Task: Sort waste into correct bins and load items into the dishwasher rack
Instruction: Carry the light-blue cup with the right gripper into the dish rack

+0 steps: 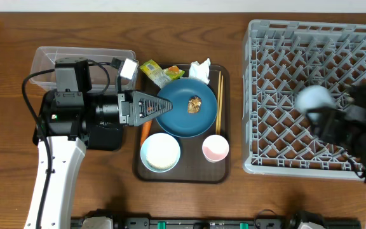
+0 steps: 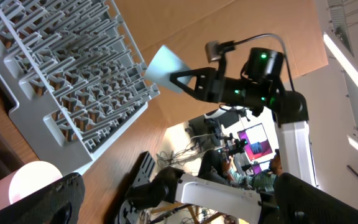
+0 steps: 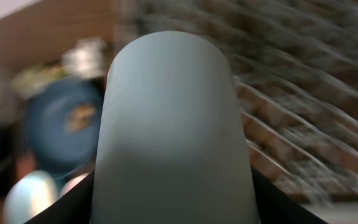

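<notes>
My right gripper (image 1: 323, 116) is shut on a pale blue-grey cup (image 1: 312, 98) and holds it over the grey dishwasher rack (image 1: 278, 70). The cup fills the right wrist view (image 3: 173, 124). My left gripper (image 1: 157, 106) is open and empty, its tips at the left edge of the dark-blue plate (image 1: 183, 117). A brown food scrap (image 1: 194, 105) lies on the plate. The white bowl (image 1: 161, 152), pink cup (image 1: 215, 149), chopsticks (image 1: 220, 102), white tissue (image 1: 201, 69), yellow-green wrapper (image 1: 154, 71) and carrot (image 1: 145, 130) are around the plate.
All these things lie on a brown serving tray (image 1: 183, 175). A clear plastic tub (image 1: 84, 58) stands at the back left behind my left arm. A black shape (image 1: 103, 138) under that arm is mostly hidden. The left wrist view shows the rack (image 2: 73, 81) and pink cup (image 2: 33, 180).
</notes>
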Controlling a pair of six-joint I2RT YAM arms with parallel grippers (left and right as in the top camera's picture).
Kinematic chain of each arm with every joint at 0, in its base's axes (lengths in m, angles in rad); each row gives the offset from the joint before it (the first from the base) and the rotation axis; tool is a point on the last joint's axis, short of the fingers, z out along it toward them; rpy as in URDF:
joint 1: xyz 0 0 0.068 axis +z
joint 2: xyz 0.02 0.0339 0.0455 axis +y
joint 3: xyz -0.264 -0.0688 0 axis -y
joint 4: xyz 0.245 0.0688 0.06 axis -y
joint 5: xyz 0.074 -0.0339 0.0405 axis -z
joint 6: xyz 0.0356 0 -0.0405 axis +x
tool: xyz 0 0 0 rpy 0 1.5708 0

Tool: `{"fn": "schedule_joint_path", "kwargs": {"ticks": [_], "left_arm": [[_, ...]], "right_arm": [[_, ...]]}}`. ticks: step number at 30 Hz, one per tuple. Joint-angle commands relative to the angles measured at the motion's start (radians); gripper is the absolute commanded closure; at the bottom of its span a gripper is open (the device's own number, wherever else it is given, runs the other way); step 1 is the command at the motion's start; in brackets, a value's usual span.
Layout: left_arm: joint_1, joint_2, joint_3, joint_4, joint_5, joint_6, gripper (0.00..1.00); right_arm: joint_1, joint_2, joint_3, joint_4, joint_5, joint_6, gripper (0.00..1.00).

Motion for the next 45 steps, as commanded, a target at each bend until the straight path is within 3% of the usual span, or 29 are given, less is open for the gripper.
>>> {"fn": "schedule_joint_path", "kwargs": {"ticks": [1,10,22,31,37,41,45], "left_arm": [[0.005,-0.002,0.014,0.006,0.006,0.002,0.02],[0.005,-0.001,0.014,0.003,0.009,-0.005,0.02],[0.005,-0.001,0.014,0.003,0.007,-0.005,0.02],[0.005,-0.001,0.014,0.003,0.006,-0.005,0.02],[0.003,-0.002,0.014,0.007,-0.006,-0.003,0.02],[-0.044,-0.010,0.014,0.002,-0.223,0.011,0.01],[-0.183,-0.019,0.014,-0.055,-0.667,0.011,0.01]], "right_arm": [[-0.101,0.031,0.014,-0.043,0.261,0.108,0.46],[-0.219,0.165,0.013,-0.134,0.375,0.147,0.43],[-0.233,0.391,0.010,-0.178,0.369,0.150,0.37],[-0.233,0.497,-0.015,-0.148,0.359,0.150,0.14],[-0.230,0.463,0.018,-0.114,0.242,0.098,0.12],[-0.225,0.367,0.077,-0.109,0.029,0.006,0.07],[-0.206,0.254,0.109,-0.064,-0.208,-0.024,0.06]]}}
